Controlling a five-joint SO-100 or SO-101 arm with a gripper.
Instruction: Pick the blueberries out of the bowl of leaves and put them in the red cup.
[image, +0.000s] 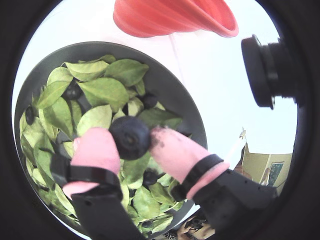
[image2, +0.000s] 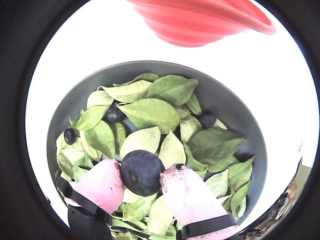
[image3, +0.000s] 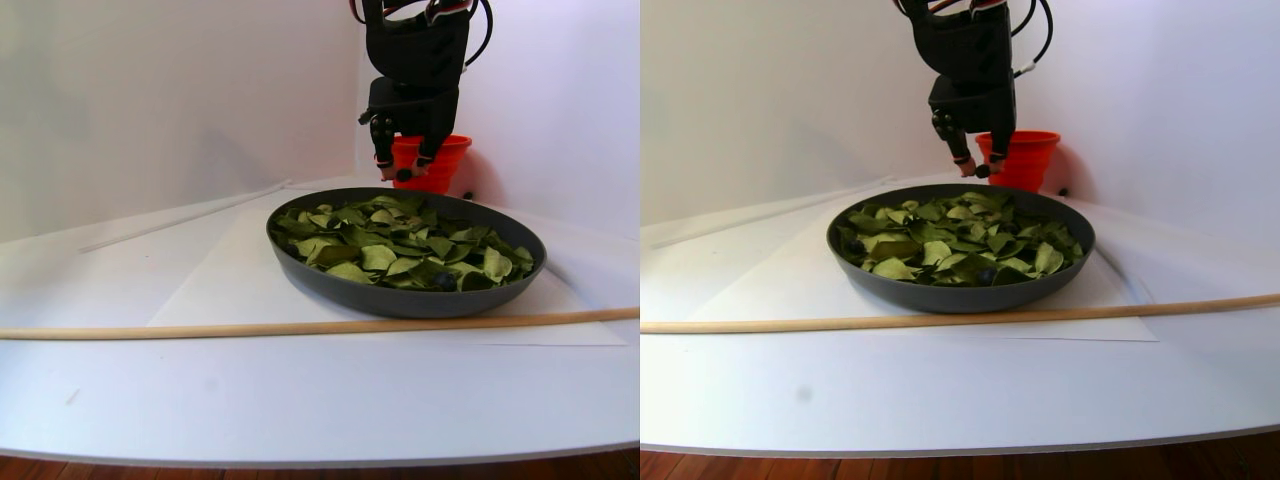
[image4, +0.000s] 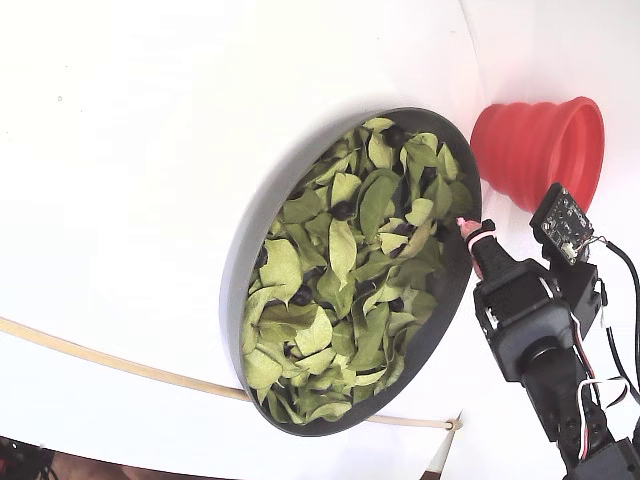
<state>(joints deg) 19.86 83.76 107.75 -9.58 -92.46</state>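
The gripper (image2: 142, 176) had a blueberry (image2: 141, 172) pinched between its two pink fingertips (image2: 102, 184), jaws closed on it from either side; in both wrist views the berry sat clear above the leaves (image2: 150, 111), and the stereo pair view showed the gripper (image3: 404, 175) raised over the far rim of the dark grey bowl (image3: 330, 283); so this looked like the carry, the pick itself done; the red cup (image2: 200, 20) stood just beyond the bowl, near but apart from it; more blueberries (image2: 207, 119) lay among the leaves, one dark one (image2: 69, 135) by the left wall, so plenty seemed left; next, I judged, the arm needed to travel on over the red cup's mouth (image4: 590, 140), holding its squeeze, and only let go once squarely above it.
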